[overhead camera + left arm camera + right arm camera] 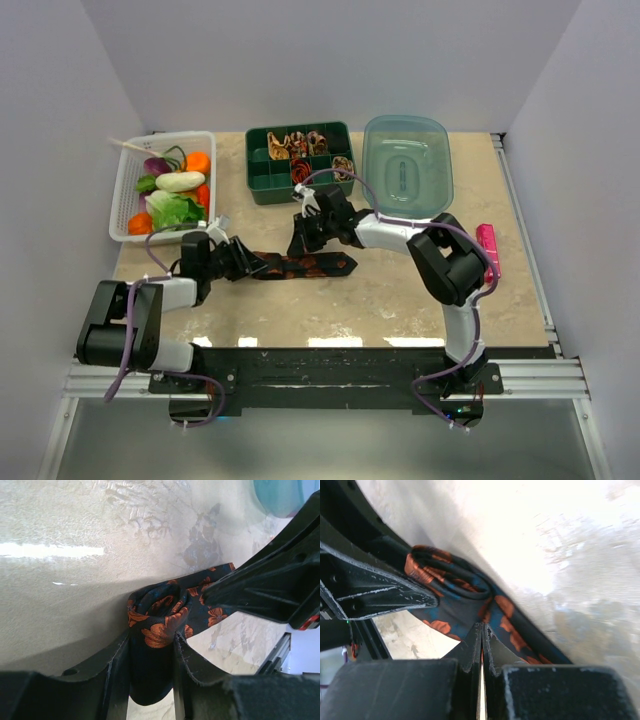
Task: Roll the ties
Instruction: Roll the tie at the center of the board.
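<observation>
One spotted tie (310,265), coiled end clamped in left hand (152,641), right hand (482,630) shut just above it

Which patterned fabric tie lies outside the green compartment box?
The long dark tie with orange flowers, stretched along the table; the other ties sit coiled inside the green box.

Left arm (172,294), right arm (452,268): black joint housings, white link shells, purple cables (128,345); end effector fingers (107,677) matte black, scuffed edges.
</observation>
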`<state>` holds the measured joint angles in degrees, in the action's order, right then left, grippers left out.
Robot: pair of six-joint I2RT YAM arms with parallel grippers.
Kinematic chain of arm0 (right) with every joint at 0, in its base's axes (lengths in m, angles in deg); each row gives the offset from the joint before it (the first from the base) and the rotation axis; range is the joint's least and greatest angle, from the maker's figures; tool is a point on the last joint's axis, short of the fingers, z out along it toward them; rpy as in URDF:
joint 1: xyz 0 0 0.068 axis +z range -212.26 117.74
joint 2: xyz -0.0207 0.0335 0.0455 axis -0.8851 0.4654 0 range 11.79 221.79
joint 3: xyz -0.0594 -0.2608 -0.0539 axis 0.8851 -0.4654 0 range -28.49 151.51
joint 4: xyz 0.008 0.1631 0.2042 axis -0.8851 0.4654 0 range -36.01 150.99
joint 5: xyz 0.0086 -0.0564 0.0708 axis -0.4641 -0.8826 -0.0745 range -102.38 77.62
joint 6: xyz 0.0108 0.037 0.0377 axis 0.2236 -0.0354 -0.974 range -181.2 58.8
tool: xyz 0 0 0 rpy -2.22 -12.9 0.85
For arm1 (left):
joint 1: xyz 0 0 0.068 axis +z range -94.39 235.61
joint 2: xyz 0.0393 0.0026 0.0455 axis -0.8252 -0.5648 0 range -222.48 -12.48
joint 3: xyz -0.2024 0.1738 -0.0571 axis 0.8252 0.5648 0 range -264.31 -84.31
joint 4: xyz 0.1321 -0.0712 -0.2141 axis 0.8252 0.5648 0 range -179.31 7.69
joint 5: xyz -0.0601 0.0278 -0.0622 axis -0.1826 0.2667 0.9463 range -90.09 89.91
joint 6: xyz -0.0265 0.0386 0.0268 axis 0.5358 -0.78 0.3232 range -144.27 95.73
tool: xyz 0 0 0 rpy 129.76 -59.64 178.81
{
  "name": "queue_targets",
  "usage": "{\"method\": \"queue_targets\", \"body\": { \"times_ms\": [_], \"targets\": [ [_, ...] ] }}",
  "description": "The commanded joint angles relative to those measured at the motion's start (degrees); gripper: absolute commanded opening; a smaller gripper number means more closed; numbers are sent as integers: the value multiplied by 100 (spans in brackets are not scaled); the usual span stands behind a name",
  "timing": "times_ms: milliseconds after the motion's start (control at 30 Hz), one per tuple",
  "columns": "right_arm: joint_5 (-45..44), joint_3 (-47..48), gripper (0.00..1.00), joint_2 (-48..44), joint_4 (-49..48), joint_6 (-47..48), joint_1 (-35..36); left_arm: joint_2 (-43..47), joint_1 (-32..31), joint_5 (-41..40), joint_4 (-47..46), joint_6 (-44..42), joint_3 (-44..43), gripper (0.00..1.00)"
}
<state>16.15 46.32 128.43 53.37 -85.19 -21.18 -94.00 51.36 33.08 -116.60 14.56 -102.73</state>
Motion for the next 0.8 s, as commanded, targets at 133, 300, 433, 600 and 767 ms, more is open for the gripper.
{"method": "queue_targets", "body": {
  "times_ms": [133,300,433,600,767],
  "targets": [
    [-50,78,0,-405,-87,-1,-21,557,21,-723,1356,-666,-461,13],
    [-287,210,0,-414,184,140,75,812,-14,-987,1972,-929,-794,12],
    [-349,350,0,-361,291,219,190,909,-111,-1408,2481,-1018,-1006,11],
    [-349,570,0,-230,308,202,383,804,-427,-1751,3000,-1053,-1357,11],
    [-340,851,0,95,335,149,506,620,-892,-2332,3633,-1140,-1884,11]
  ]
}}
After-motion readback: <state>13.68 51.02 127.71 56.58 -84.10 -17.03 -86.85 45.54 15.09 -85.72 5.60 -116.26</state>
